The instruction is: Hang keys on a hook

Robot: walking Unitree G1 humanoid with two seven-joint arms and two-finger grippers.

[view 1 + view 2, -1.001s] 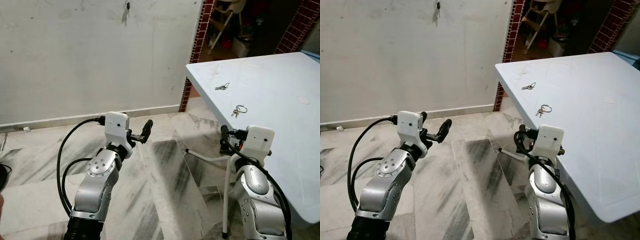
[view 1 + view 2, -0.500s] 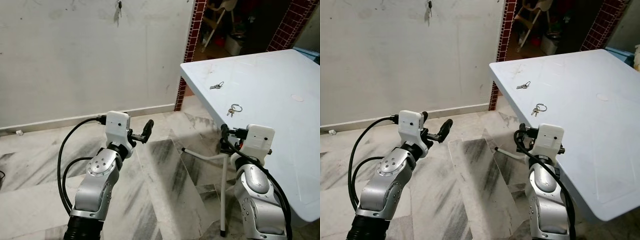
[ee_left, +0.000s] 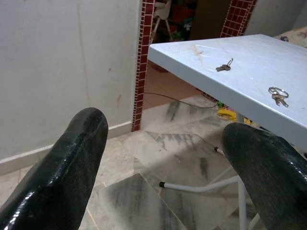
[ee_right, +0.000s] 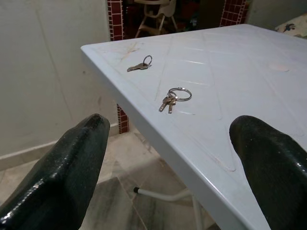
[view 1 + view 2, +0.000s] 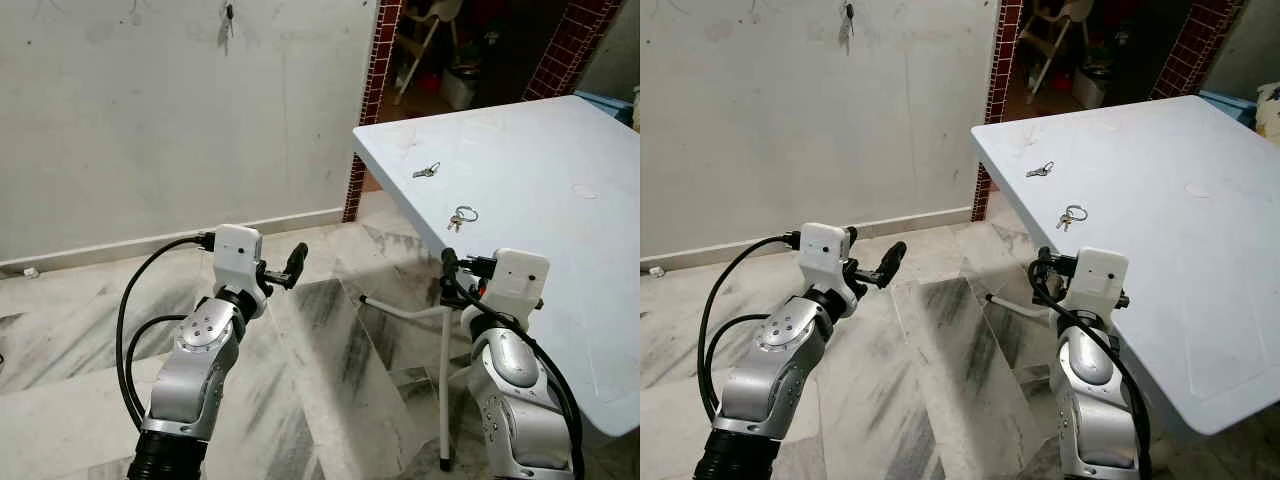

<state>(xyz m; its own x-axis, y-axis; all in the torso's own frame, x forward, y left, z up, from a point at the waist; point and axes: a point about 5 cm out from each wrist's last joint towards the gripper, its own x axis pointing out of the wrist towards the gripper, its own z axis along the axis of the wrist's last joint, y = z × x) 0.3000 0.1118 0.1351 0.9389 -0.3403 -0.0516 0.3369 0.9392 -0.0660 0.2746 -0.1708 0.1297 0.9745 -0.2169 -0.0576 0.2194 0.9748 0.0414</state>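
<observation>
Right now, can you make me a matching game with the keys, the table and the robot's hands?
Things:
1. single key
2. keys on a ring
3. left gripper
4. table leg

Places:
A. over the marble floor, open
B. under the table, white
C. near the table's far corner
D. on the table, closer to the robot

Pairs: 1-C, 2-D, 3-A, 4-B

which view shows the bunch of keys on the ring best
The right wrist view: the small bunch of metal keys on a round ring lies close and sharp on the pale blue plastic table. The left wrist view shows it small near the table edge; both eye views show it tiny.
</observation>
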